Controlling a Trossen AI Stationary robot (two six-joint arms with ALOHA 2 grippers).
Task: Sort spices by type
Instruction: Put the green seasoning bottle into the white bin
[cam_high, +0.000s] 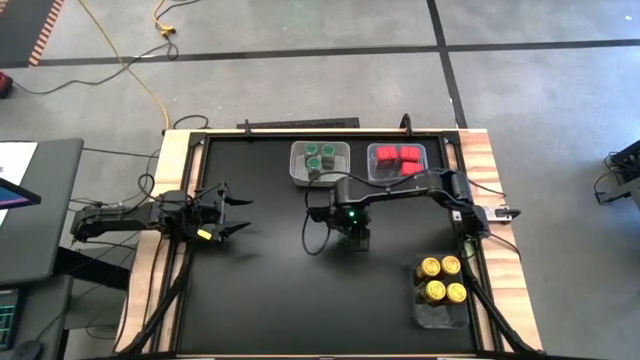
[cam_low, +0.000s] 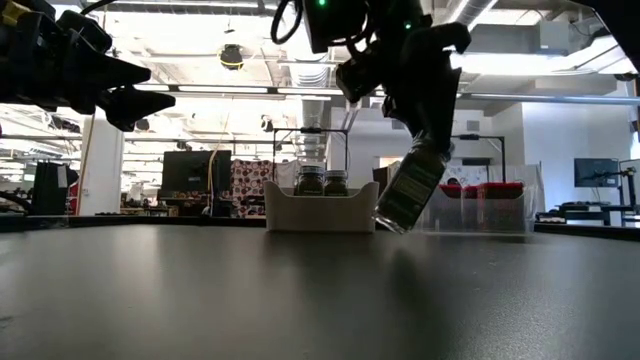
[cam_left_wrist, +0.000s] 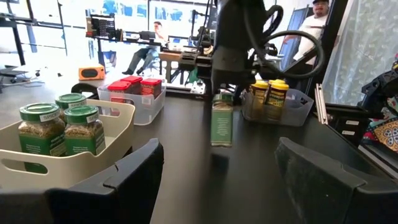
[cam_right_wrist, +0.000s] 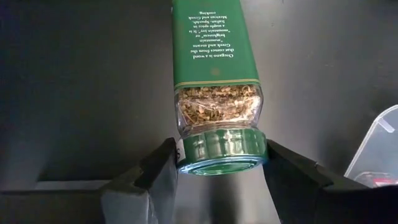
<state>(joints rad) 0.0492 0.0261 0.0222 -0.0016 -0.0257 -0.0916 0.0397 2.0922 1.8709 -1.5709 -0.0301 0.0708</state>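
My right gripper (cam_high: 352, 234) hangs over the middle of the black table, shut on a green-lidded oregano jar (cam_right_wrist: 214, 62) that shows tilted in the low view (cam_low: 410, 190). Three more green-lidded jars (cam_left_wrist: 62, 124) stand in a white bin (cam_high: 320, 178) at the far edge. Red boxy spices (cam_high: 398, 158) fill a clear bin beside it. Yellow-lidded jars (cam_high: 442, 280) stand in a clear bin at the near right. My left gripper (cam_high: 235, 212) waits open at the table's left side, holding nothing. My right gripper pinches the jar's green lid (cam_right_wrist: 221, 149) between its two fingers, one on either side of the lid's rim. The fingers come from above, pointing down. The jar hangs below them, lid up and tilted, its base (cam_low: 388, 222) clear of the table.
The white bin and the red spices' clear bin (cam_high: 372, 172) sit side by side along the far edge. The yellow jars' bin (cam_high: 440, 318) is near the right front corner. Bare black tabletop (cam_high: 280, 290) lies between the arms. People show in the room beyond.
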